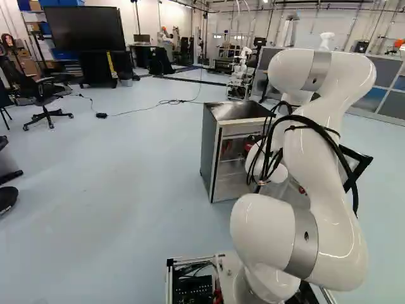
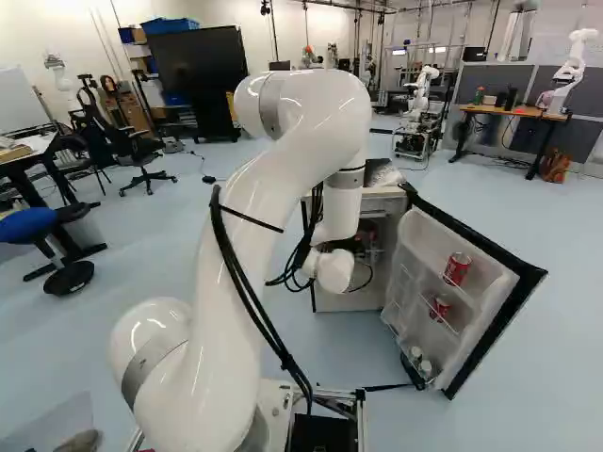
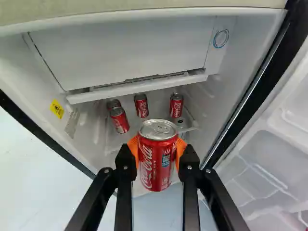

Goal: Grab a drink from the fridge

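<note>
Claw (image 3: 157, 150) is clenching red can (image 3: 157, 168) from both sides, upright, near fridge (image 1: 211, 149) mouth — other cans (image 3: 141, 106) are sitting far side. Should be backing out slowly, keeping lvl — w/o clipping open door (image 2: 426, 247), right.

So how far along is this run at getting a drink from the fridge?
Done: the white-lined, black-edged fridge door is open, and the black two-fingered gripper has a red drink can between its orange pads. In hand: taking it out, it seems, at the opening, nearer than the other red cans inside. Left: likely carrying it clear, perhaps closing the door.
</note>
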Robot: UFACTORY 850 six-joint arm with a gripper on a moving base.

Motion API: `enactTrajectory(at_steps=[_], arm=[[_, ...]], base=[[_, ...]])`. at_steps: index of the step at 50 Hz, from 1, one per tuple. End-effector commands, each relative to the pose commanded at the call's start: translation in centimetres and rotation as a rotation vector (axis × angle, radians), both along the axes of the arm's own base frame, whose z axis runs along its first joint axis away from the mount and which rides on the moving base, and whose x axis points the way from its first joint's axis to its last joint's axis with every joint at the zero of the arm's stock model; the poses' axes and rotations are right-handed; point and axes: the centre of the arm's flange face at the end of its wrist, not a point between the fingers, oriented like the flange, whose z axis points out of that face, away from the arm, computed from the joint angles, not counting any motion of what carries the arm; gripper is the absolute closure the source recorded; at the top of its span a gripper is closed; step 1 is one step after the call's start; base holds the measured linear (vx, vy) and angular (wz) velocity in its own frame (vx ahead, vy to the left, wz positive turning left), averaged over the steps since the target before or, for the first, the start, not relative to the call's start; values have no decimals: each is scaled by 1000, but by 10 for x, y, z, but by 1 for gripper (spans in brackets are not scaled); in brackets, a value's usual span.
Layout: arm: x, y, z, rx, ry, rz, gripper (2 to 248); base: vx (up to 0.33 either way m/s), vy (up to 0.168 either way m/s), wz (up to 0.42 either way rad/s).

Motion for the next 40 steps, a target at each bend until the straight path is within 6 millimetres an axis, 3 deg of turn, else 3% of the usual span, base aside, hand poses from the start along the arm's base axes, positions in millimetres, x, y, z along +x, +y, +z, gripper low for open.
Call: enactTrajectory(at_steps=[40], arm=[[-81, 40, 62, 4, 2, -17, 155]], base=[[0, 0, 0]])
